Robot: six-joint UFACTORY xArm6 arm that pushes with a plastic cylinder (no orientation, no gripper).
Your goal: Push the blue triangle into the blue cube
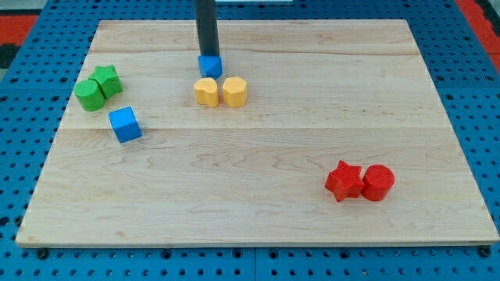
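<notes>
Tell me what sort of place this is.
Probably a robotics lab bench: a wooden board on a blue pegboard surface, small coloured blocks, and my tip just behind the blue triangle.

No readable text, labels, brands, numbers or signs anywhere in view. Tabletop point(258, 195) is plain wood, and the coloured blocks on it show bare faces only, no markings.
</notes>
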